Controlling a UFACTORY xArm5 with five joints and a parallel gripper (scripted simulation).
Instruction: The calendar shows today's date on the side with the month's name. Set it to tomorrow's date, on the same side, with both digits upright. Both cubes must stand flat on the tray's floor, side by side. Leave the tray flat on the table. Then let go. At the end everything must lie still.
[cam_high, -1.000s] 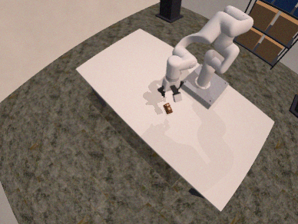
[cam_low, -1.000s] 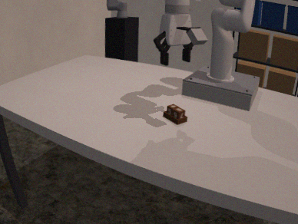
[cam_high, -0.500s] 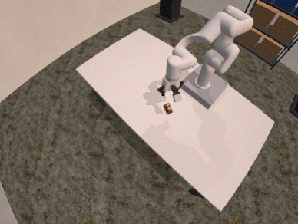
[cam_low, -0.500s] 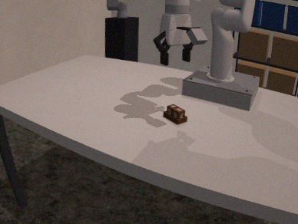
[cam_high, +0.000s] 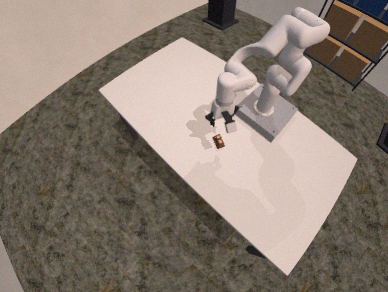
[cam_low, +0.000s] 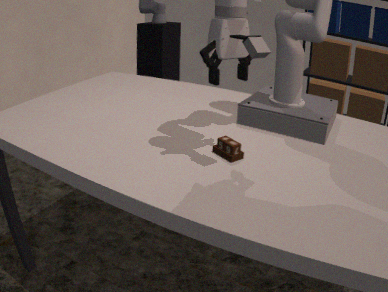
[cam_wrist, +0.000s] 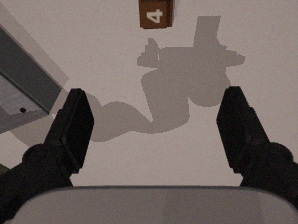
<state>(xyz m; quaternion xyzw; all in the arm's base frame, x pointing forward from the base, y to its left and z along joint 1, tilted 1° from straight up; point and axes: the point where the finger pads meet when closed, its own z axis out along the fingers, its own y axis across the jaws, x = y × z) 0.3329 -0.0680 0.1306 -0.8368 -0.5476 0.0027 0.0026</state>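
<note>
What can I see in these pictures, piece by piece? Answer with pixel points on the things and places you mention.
Desk calendar (cam_high: 219, 141) (cam_low: 228, 149): one, brown with pale markings, cubes in a low tray on the table; the wrist view shows a 4 on part of it.
Table (cam_high: 150, 95) (cam_low: 100, 110): one, whitish, in the middle.
Pedestal (cam_high: 220, 14) (cam_low: 159, 50): one, black, behind the table.
Shelf rack (cam_high: 330, 68) (cam_low: 345, 78): one, dark frame, behind the arm, with brown and blue boxes, cut off by the picture edge.
Robot arm (cam_high: 267, 95) (cam_low: 289, 65): one, white, on a grey base block (cam_high: 272, 137) (cam_low: 280, 125).
Gripper (cam_high: 220, 125) (cam_low: 228, 79) (cam_wrist: 154, 104): one, black fingers, open above the table.
</note>
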